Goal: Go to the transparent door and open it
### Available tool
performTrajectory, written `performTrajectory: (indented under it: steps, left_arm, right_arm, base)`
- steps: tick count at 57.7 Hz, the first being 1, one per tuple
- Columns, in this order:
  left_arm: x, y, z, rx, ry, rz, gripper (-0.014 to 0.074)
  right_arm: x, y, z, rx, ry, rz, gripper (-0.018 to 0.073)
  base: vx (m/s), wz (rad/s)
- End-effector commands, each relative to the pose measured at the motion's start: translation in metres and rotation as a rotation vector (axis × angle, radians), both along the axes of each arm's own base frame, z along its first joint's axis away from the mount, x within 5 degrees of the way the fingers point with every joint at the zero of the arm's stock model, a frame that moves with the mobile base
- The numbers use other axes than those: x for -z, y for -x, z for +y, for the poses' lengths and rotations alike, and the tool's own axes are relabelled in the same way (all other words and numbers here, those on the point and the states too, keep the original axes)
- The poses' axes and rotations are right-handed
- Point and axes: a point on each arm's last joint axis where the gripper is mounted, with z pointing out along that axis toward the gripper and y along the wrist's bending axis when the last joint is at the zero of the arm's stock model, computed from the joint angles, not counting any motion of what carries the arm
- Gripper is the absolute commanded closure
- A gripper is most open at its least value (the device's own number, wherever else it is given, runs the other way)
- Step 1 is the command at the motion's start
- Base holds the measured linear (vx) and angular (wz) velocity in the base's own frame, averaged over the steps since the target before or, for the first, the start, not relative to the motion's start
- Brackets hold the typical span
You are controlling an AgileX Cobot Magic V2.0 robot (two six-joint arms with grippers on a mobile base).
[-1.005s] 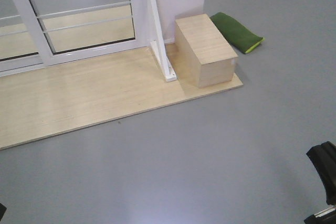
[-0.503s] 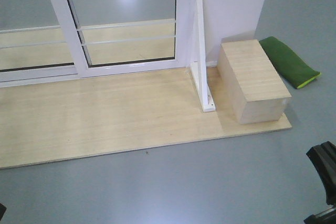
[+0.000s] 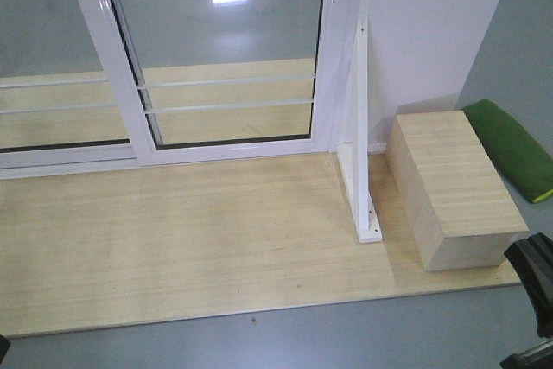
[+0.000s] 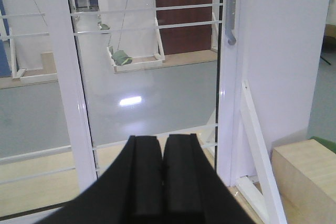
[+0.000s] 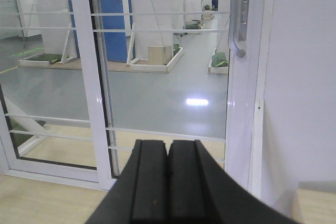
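Showing the handle [image 5: 239, 19] on the transparent door [image 4: 152, 93], wrist views reveal left gripper [image 4: 163, 150] and right gripper [image 5: 168, 153] closed, seemingly empty.

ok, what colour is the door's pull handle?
The pull handle is grey metal; clearest in the right wrist view.

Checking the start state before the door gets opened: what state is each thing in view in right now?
transparent door, fully closed.
pull handle, untouched.
left gripper, shut, holding nothing.
right gripper, shut, holding nothing.
wooden box, lying flat.
green cushion, lying flat.
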Motion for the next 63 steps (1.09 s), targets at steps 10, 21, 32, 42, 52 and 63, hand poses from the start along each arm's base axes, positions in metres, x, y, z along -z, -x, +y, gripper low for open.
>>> performTrajectory:
  steps: [10, 21, 32, 42, 52, 63]
  left_arm:
    - [-0.0028, -0.0003, 0.0005, -0.003, 0.018, -0.07, 0.0603]
    - [-0.0028, -0.0003, 0.0005, -0.003, 0.018, -0.07, 0.0603]
    - [-0.0028, -0.0003, 0.0005, -0.003, 0.018, -0.07, 0.0603]
    - [-0.0028, -0.0003, 0.0005, -0.003, 0.018, -0.07, 0.0603]
    - [-0.0028, -0.0003, 0.0005, -0.003, 0.018, -0.07, 0.0603]
    - [-0.0028, -0.0003, 0.0005, -0.003, 0.018, -0.07, 0.0603]
  right_arm:
    - [-0.0065, 0.0009, -0.0006, 0.005, -0.028, -0.086, 0.0564]
    - [-0.0065, 0.0009, -0.0006, 0.005, -0.028, -0.086, 0.0564]
    - [-0.0065, 0.0009, -0.0006, 0.005, -0.028, -0.086, 0.0564]
    - [-0.0065, 0.0009, -0.0006, 0.005, -0.028, -0.086, 0.0564]
    - [-0.0065, 0.0009, -0.0006, 0.005, -0.028, -0.086, 0.0564]
    - [-0.0065, 0.0009, -0.0006, 0.005, -0.028, -0.086, 0.0564]
  base:
    - [0.43, 0.04]
    - [0.42, 0.06]
    - [0.38, 0.07]
    - [0.35, 0.08]
    - [0.3, 0.08]
    - [0.25, 0.08]
